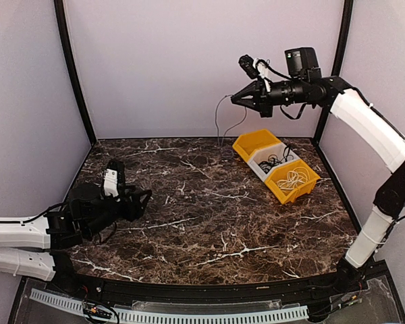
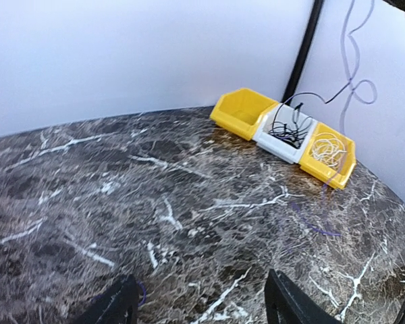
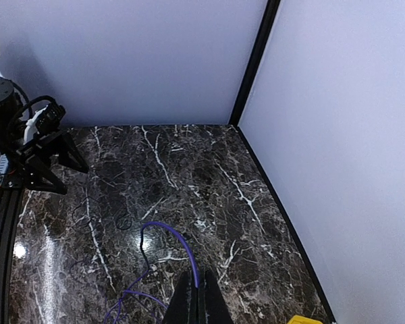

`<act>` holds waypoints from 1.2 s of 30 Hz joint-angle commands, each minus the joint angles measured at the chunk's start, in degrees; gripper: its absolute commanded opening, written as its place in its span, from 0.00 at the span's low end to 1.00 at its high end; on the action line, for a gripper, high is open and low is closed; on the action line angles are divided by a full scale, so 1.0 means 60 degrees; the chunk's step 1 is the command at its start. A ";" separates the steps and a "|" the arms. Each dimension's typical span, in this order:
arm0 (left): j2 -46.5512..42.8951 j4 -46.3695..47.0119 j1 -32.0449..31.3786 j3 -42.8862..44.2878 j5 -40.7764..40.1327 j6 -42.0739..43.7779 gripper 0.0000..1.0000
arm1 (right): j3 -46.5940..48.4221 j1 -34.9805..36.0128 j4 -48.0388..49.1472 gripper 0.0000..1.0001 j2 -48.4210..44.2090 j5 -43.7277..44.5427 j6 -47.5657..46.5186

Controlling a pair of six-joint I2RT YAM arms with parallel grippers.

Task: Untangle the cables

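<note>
My right end effector (image 1: pixel 235 99) is up high, pinched shut on a purple cable (image 3: pixel 183 248) that dangles to the tabletop (image 1: pixel 209 223). My left end effector (image 1: pixel 146 200) sits low, jaws apart, holding nothing. Black cables (image 1: pixel 278 160) are in the white bin (image 1: pixel 258 164), and the white cable (image 1: pixel 293 179) is in the yellow bin (image 1: pixel 288 193) beside it.

Veined marble bench (image 1: pixel 209 229) with a row of 3 bins at its far right.
A yellow bin (image 1: pixel 254 143), a white bin (image 1: pixel 257 162) and a 2nd yellow bin (image 1: pixel 283 192) stand touching in a diagonal line near the right wall (image 1: pixel 391 61). Black posts (image 1: pixel 74 74) mark the back corners, and a white slotted strip (image 1: pixel 189 315) runs along the near edge.
</note>
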 commanded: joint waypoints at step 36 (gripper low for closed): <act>0.6189 0.3876 -0.0052 0.4046 0.6149 0.3487 0.40 | 0.0588 0.2266 -0.1216 0.00 0.0185 -0.0277 -0.0761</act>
